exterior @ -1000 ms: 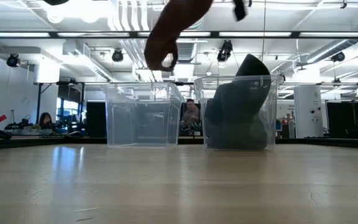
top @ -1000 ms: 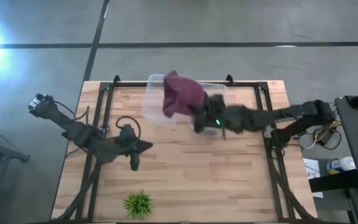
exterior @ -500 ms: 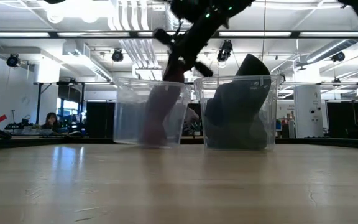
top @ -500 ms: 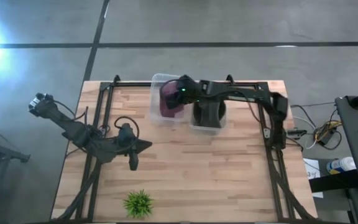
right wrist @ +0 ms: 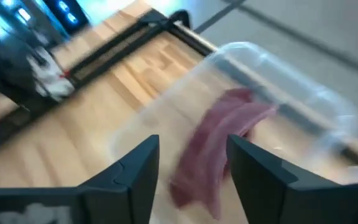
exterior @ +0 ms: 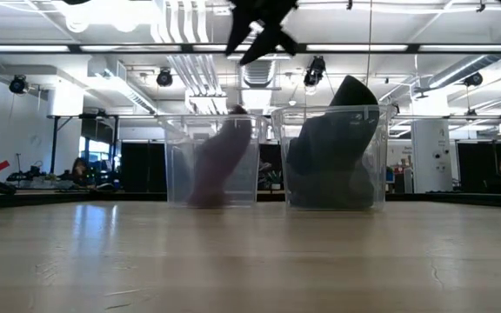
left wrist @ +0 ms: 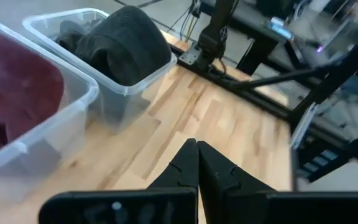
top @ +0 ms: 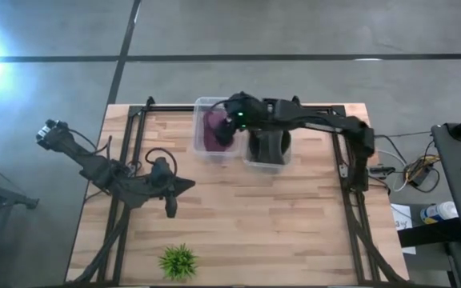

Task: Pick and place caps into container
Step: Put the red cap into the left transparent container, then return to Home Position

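The maroon cap stands on end inside the left clear container, its top near the rim. My right gripper hangs open above that container, clear of the cap, with nothing between its fingers. Dark grey caps fill the right clear container and stick up over its rim. My left gripper is shut and empty, high over the table's left half.
The two containers stand side by side at the table's far edge. A small green plant sits near the front left. Black frame rails run along both sides of the wooden top. People sit in the room beyond the table.
My right gripper has carried the maroon cap toward the table's left, over the left container, lowered it in, opened and let go, then risen. The cap now stands inside the container. That container has slid a little toward the right one.
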